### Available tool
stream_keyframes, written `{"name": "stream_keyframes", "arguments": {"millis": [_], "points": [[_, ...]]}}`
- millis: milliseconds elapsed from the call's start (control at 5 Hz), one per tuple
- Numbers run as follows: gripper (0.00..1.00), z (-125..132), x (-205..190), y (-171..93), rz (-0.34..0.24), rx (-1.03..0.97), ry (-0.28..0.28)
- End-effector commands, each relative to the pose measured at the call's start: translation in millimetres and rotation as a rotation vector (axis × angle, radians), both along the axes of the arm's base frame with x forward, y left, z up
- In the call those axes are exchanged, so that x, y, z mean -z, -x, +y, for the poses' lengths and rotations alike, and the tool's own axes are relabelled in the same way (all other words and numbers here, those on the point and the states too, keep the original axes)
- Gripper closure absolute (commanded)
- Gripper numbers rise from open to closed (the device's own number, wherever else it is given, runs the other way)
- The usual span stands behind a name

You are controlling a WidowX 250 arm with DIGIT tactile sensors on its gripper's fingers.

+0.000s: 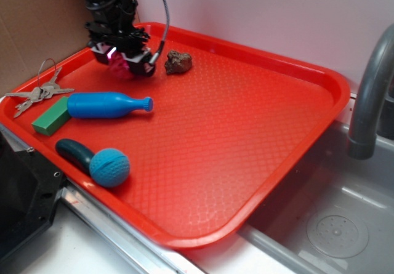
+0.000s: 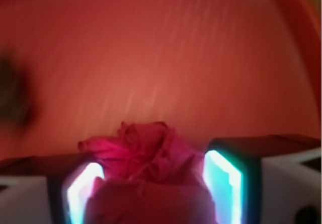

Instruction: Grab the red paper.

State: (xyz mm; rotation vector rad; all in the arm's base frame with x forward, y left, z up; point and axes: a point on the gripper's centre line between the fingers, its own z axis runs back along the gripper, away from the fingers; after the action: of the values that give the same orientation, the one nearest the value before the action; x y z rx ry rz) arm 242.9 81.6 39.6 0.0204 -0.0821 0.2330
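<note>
Exterior view: the pincer (image 1: 126, 63) hangs at the far left corner of the red tray (image 1: 246, 126), its two fingers closed on the red paper (image 1: 121, 68), of which a crumpled magenta-red patch shows between the black finger housings. Whether the paper touches the tray floor or is raised just off it cannot be told. The brown rock (image 1: 178, 61) lies on the tray just to the right of the pincer, apart from it. Nearer the camera, along the left side of the tray, lie a bunch of keys (image 1: 38, 93) at the left rim, a green block (image 1: 52, 116), a blue bottle (image 1: 108, 104) on its side with its neck pointing right, and a dark teal handle (image 1: 74, 152) touching a textured blue ball (image 1: 111, 166). The tray rests on the worktop (image 1: 80, 249) and overhangs a grey sink (image 1: 332, 225), beside a grey faucet (image 1: 369, 95).

Wrist view: the wrinkled red paper (image 2: 148, 156) fills the gap between the two lit fingers (image 2: 224, 181), pressed against both. The tray floor (image 2: 166, 58) behind it is blurred; a dark smear at the left edge, probably the rock (image 2: 12, 95), is too indistinct to identify firmly.
</note>
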Motion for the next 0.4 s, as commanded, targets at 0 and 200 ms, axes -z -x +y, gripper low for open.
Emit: {"name": "stream_keyframes", "arguments": {"millis": [0,200], "points": [[1.00,-31,-91,28,0.012,0.010,-0.007],[1.00,-62,-103,35,0.073,0.071,-0.025]]}}
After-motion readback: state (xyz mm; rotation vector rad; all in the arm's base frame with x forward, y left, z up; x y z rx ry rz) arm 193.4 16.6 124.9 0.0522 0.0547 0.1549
